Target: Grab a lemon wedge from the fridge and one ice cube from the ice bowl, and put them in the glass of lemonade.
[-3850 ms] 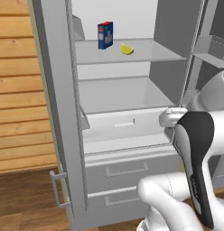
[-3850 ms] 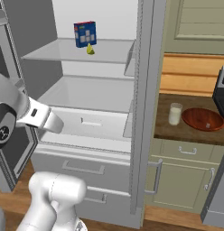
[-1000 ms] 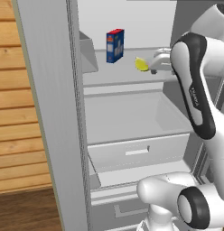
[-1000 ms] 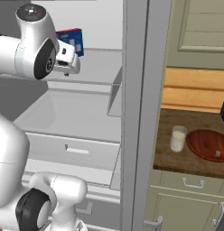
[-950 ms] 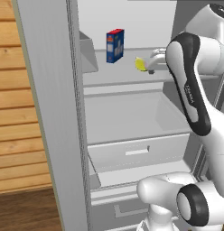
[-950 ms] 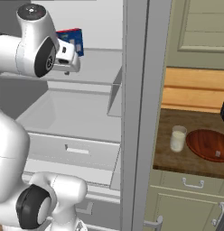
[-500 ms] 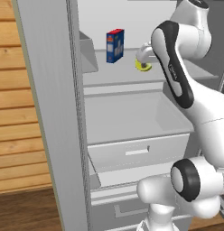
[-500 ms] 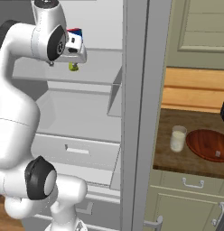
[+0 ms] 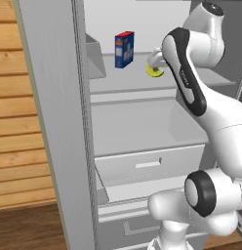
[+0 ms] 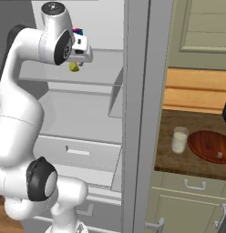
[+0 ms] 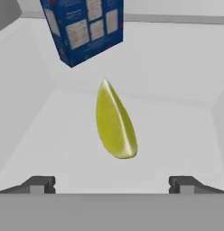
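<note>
The lemon wedge (image 11: 114,122), yellow with a paler edge, lies on the upper shelf of the open fridge (image 9: 142,127). It sits just ahead of my open gripper (image 11: 112,185), whose fingertips (image 11: 41,184) stand wide on either side of it without touching. From the base views my gripper (image 9: 154,64) (image 10: 75,62) hovers right over the wedge (image 9: 153,73) (image 10: 74,68), hiding part of it. On the counter to the right stand the glass of lemonade (image 10: 180,139) and the ice bowl (image 10: 210,146) holding an ice cube (image 10: 218,155).
A blue box (image 9: 124,49) (image 11: 84,27) stands on the same shelf just behind and left of the wedge. The fridge door (image 9: 54,122) hangs open at left, a white drawer (image 9: 147,163) is shut below, and a door edge (image 10: 140,113) separates fridge from counter.
Over the last second the arm has barely moved, keeping the open gripper over the wedge. Nothing has been gripped. The base drove closer before that.
</note>
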